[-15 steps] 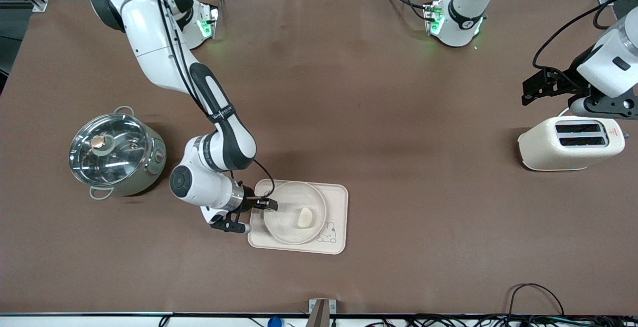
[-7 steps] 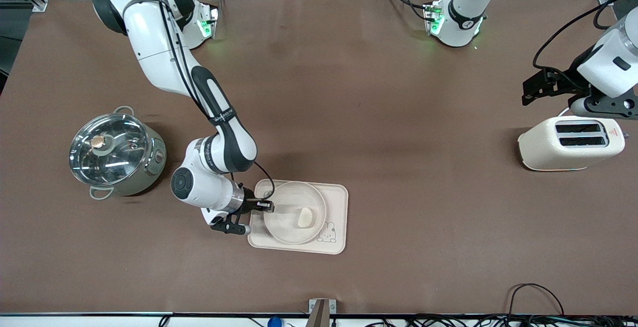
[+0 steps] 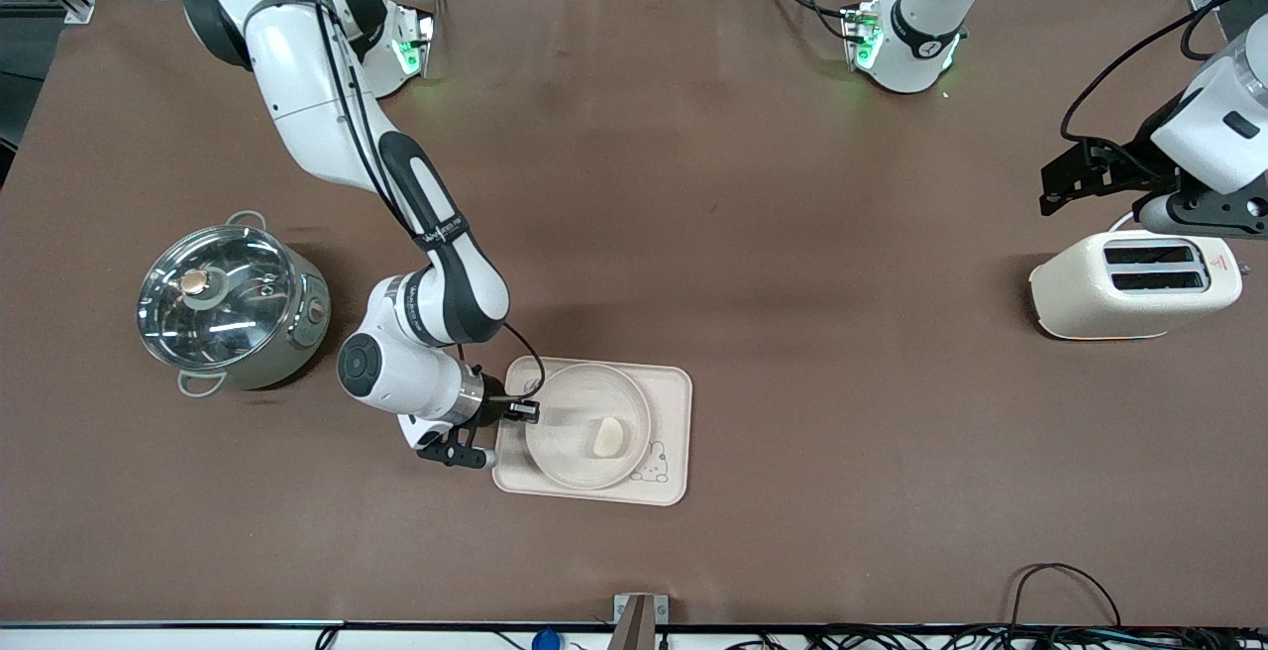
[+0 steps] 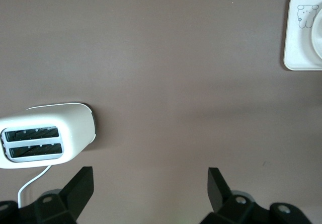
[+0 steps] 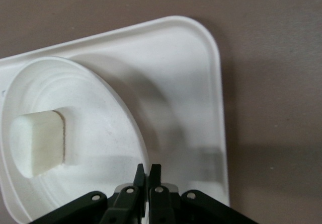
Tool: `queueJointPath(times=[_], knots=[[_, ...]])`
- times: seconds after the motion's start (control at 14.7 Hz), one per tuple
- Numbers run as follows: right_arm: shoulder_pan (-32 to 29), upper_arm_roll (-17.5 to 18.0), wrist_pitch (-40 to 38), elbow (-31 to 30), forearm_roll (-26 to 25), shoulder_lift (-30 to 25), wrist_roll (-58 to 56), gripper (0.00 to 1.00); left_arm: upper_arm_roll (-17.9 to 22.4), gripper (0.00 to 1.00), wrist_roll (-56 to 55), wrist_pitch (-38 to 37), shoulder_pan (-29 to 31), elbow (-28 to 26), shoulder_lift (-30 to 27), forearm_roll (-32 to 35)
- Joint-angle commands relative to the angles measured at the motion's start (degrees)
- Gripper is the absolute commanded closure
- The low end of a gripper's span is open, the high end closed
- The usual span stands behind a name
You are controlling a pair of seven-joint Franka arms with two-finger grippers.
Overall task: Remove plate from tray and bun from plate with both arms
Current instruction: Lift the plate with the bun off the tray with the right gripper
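One bun lies on the plate, flat end toward right gripper.

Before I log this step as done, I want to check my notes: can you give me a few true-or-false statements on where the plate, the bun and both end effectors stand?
1. The bun lies on the plate. True.
2. The plate sits on bare table, beside the tray. False: it sits on the tray.
3. The right end effector is shut on the plate's rim. True.
4. The left end effector grips the toaster. False: it is open, in the air by the toaster, holding nothing.
5. The pot has no lid. False: a glass lid covers it.
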Motion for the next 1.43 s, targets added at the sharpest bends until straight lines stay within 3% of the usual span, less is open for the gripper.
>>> queueJointPath(times=[0.0,0.14,0.27,0.48,0.68,0.95,1.16,1.36], knots=[[-4.49,5.71,-4.56,-1.24,3.02,-3.66,-4.88,1.0,-0.15,0.0,-0.18,0.15,0.05,0.85,0.08,1.0],[-8.62,8.97,-7.82,-4.48,3.12,-7.26,-8.31,1.0,-0.23,0.0,-0.26,0.24,-0.04,0.94,0.08,1.0],[-9.43,9.95,-8.1,-11.23,3.12,-12.96,-9.2,1.0,-0.23,0.0,0.17,0.15,0.22,0.94,-0.19,0.83],[-8.91,10.13,-7.05,-26.16,3.12,-24.47,-10.26,1.0,-0.23,0.0,0.18,0.24,0.14,0.94,-0.28,0.65],[-6.02,10.3,-1.1,-40.4,3.29,-33.01,-12.37,1.0,-0.23,0.0,-0.17,0.24,-0.39,0.85,0.07,0.56],[-0.13,10.3,10.59,-51.41,10.73,-35.14,-18.23,1.0,-0.93,0.0,-0.17,1.82,-1.35,0.07,2.09,0.12],[3.3,10.21,16.14,-52.49,18.74,-33.57,-23.62,1.0,-1.2,0.0,-2.62,7.42,-3.81,-4.58,3.76,0.04],[5.42,10.21,19.67,-51.79,21.04,-30.49,-23.71,1.0,-1.82,0.0,-12.17,12.98,-8.98,-6.8,7.88,0.12]])
